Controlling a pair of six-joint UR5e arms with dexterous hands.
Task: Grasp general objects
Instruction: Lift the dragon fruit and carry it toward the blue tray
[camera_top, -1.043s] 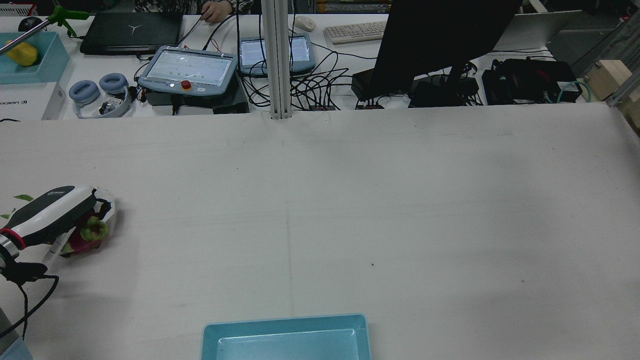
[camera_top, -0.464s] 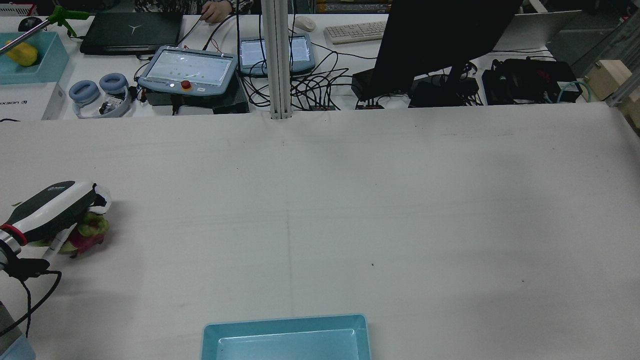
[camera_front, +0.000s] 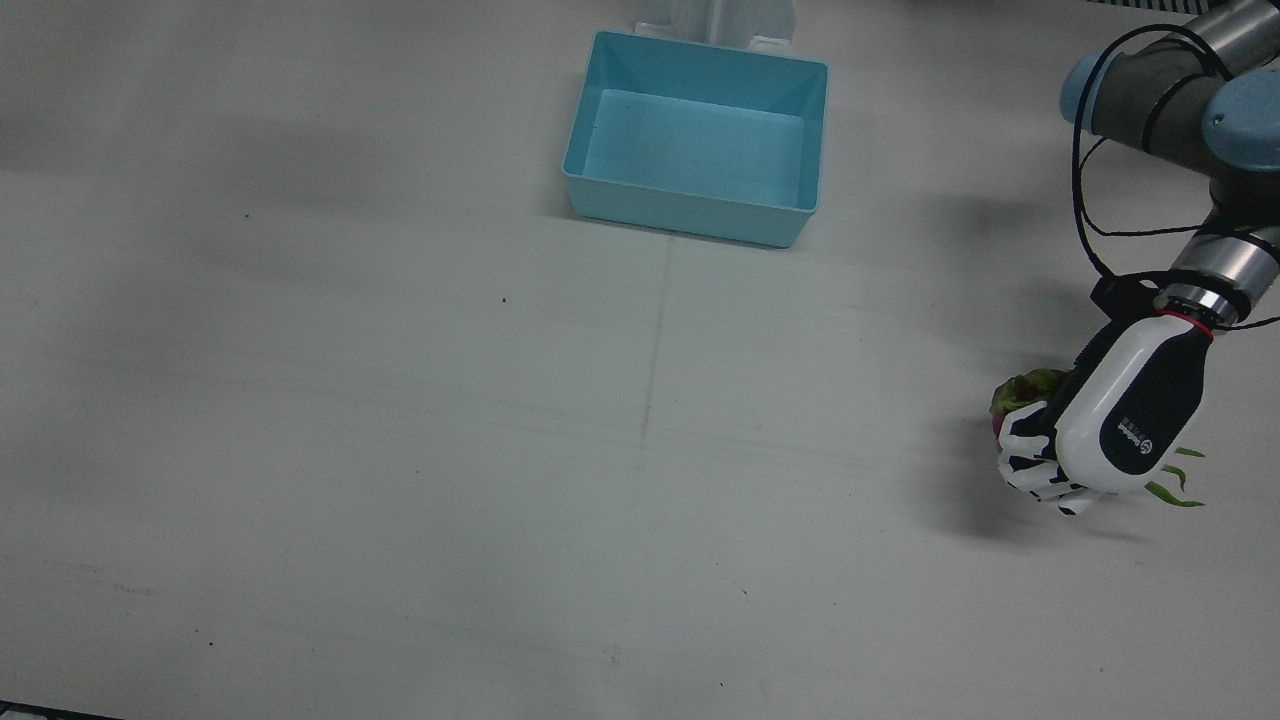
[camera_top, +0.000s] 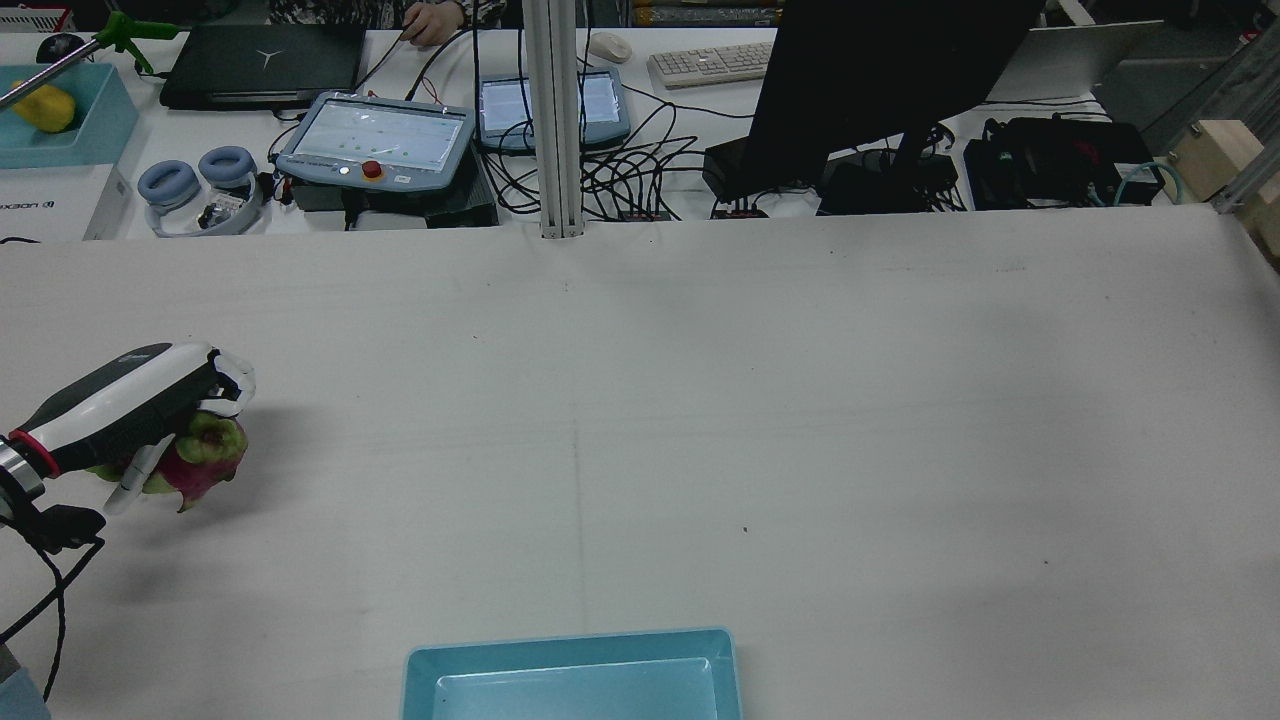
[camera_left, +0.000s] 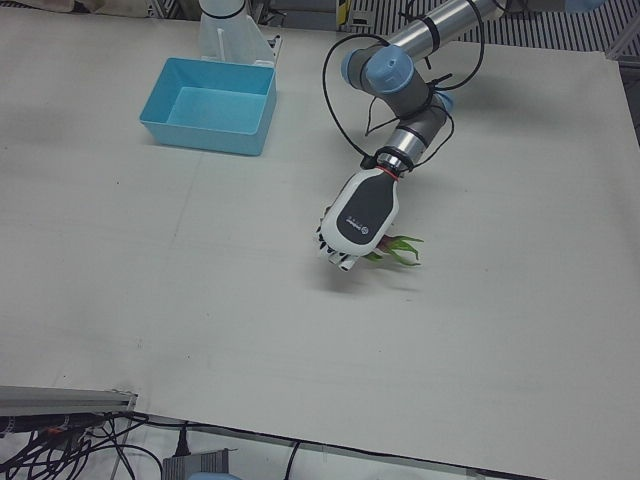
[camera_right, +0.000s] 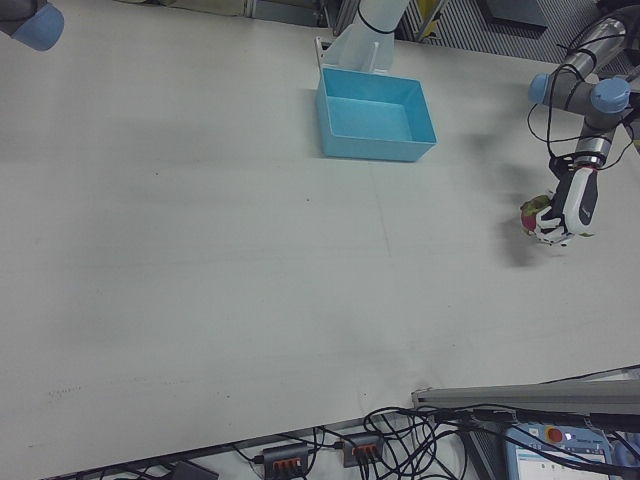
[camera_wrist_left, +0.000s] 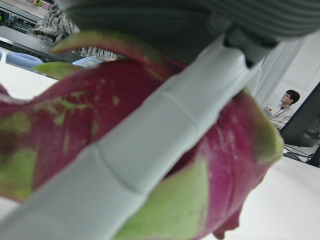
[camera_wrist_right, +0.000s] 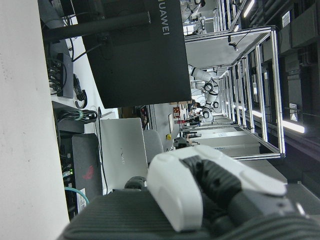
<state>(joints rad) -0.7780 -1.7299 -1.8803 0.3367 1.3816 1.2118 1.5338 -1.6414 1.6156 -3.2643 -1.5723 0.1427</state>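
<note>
A dragon fruit (camera_top: 205, 466), magenta with green scales, is in my left hand (camera_top: 128, 408) at the left side of the table. The hand is shut on it and holds it just above the table, over its shadow. In the front view the fruit (camera_front: 1021, 391) shows partly from under the hand (camera_front: 1122, 422), with its green tips beyond. The left-front view shows the hand (camera_left: 358, 214) covering most of the fruit (camera_left: 396, 249). The left hand view is filled by the fruit (camera_wrist_left: 65, 120) with a white finger (camera_wrist_left: 150, 150) across it. My right hand (camera_wrist_right: 210, 185) shows only in its own view, off the table.
A light blue tray (camera_front: 693, 215) stands at the robot's side of the table, in the middle; it also shows in the rear view (camera_top: 570, 648). Beyond the table's far edge are teach pendants (camera_top: 375, 140), cables and a black monitor (camera_top: 880, 80).
My left hand has lifted the dragon fruit off the table and moved it a little towards the middle of the table. The fruit hangs clear of its shadow.
</note>
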